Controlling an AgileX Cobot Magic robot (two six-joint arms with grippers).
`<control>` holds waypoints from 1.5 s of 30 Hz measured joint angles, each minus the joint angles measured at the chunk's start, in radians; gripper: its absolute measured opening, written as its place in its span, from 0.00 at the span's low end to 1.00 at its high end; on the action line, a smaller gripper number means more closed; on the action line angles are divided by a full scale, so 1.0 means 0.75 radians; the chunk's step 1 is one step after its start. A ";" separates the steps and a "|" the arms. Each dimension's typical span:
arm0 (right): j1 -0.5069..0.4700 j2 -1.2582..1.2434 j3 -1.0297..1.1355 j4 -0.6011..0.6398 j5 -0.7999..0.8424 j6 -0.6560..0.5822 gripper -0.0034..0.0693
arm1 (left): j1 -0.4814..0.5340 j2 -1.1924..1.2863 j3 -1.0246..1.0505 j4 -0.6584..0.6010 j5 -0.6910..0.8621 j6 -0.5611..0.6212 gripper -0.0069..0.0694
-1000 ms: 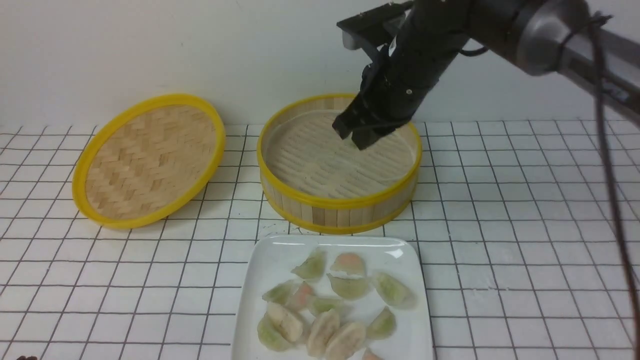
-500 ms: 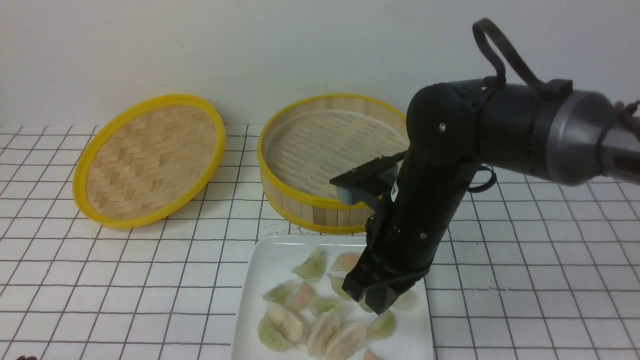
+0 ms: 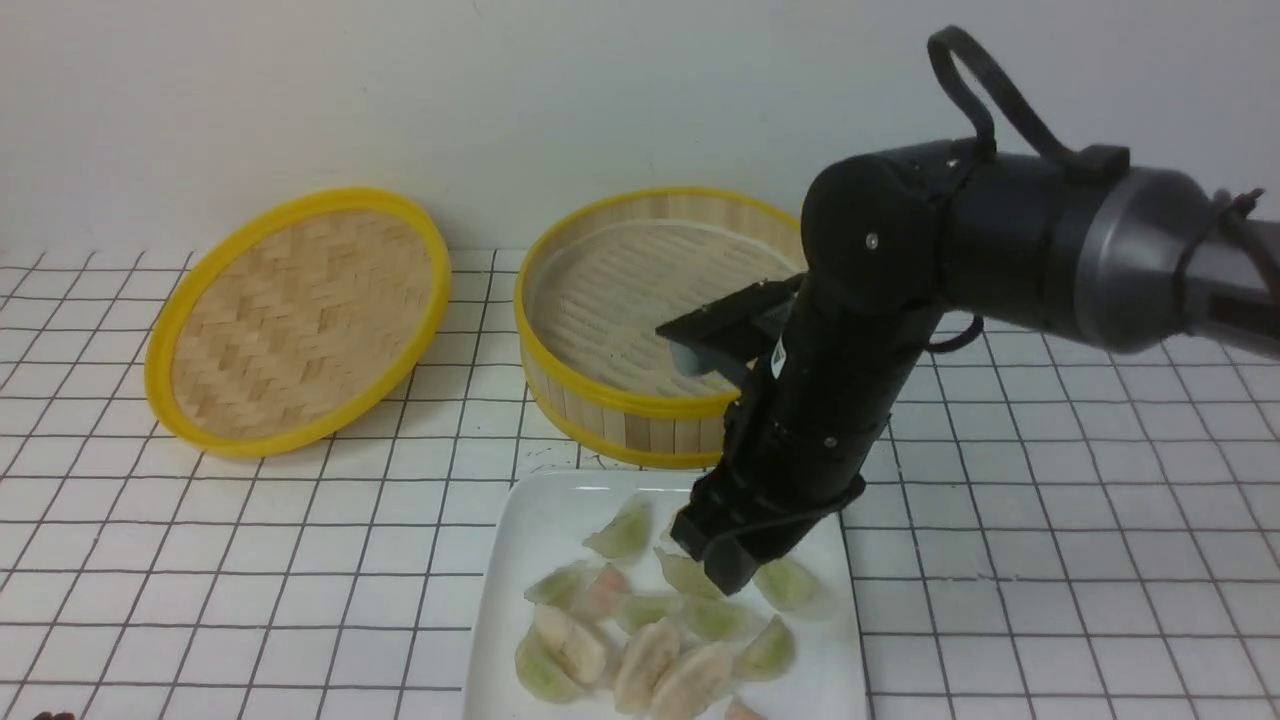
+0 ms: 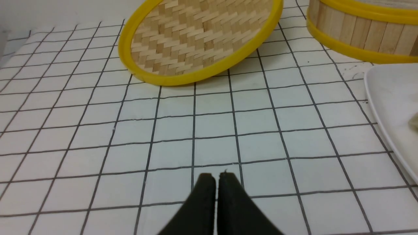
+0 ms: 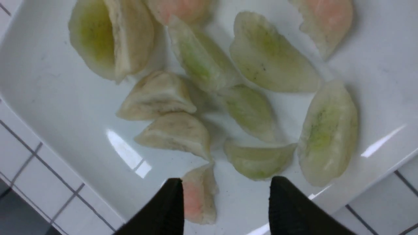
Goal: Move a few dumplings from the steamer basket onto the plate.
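Dumplings (image 3: pixel 648 608), translucent pale green and pinkish-orange crescents, lie clustered on the glossy white rectangular plate (image 3: pixel 505 640) at the middle of the white gridded tabletop's (image 3: pixel 200 560) near edge. Just above them hang the black right jaws, apart and gripping nothing. The deep round bamboo steamer basket (image 3: pixel 620 425) stands just behind the plate, toward the far edge. The left jaws are pressed together over the tabletop, left of the plate.

The dumplings (image 3: pixel 570 645) are heaped on the plate (image 3: pixel 545 520). The steamer basket (image 3: pixel 640 430) is set just behind it, at 12 o'clock. The lid (image 3: pixel 300 320) is placed at the basket's 9 o'clock. The right gripper (image 3: pixel 712 565) is held above the plate.
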 joint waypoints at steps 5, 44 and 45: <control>0.000 -0.238 -0.018 -0.027 0.013 0.106 0.24 | 0.000 0.000 0.000 0.000 0.000 0.000 0.08; 0.000 -2.524 1.357 -0.870 -1.099 1.091 0.03 | 0.000 0.000 0.000 0.000 0.000 0.000 0.08; 0.000 -2.523 1.357 -0.875 -1.109 1.090 0.03 | 0.000 0.000 0.000 0.000 0.000 0.000 0.08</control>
